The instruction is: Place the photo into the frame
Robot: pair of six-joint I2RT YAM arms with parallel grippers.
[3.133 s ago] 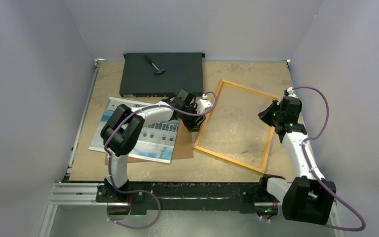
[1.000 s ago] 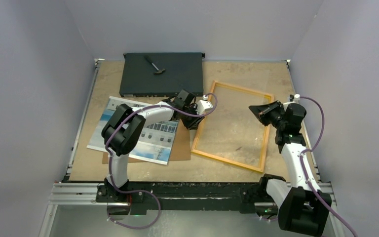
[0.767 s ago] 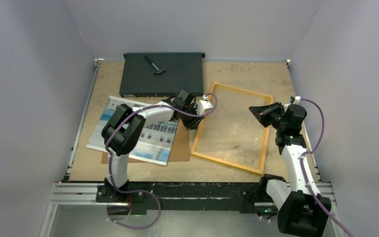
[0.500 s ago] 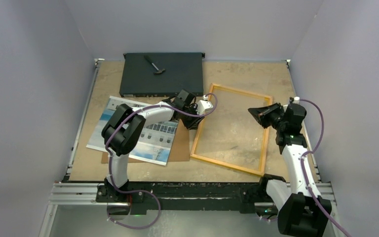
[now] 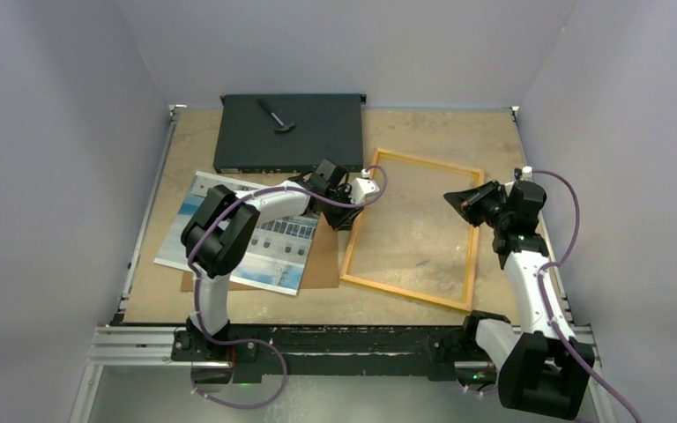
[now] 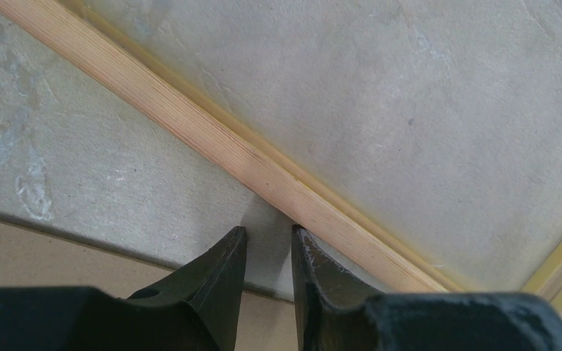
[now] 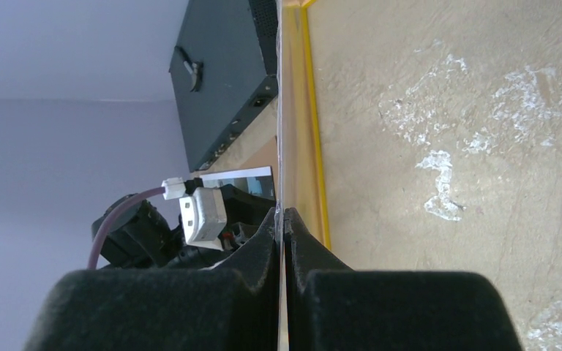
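Observation:
The yellow-orange frame lies flat at centre-right of the table. The photo lies face up at left on a brown backing board, partly under my left arm. My left gripper sits low at the frame's left bar. Its jaws stand narrowly open with nothing between them, and the right fingertip touches the bar's outer edge. My right gripper hovers over the frame's right part, shut on the thin edge of a clear pane, seen edge-on.
A flat black box lies at the back left with a small hammer-like tool on top. Grey walls close in the table on three sides. The backing board's edge shows just behind my left fingers.
The frame has slid and turned slightly to the left. My right gripper has risen a little, still just inside the frame's right bar. The left jaws have narrowed a little.

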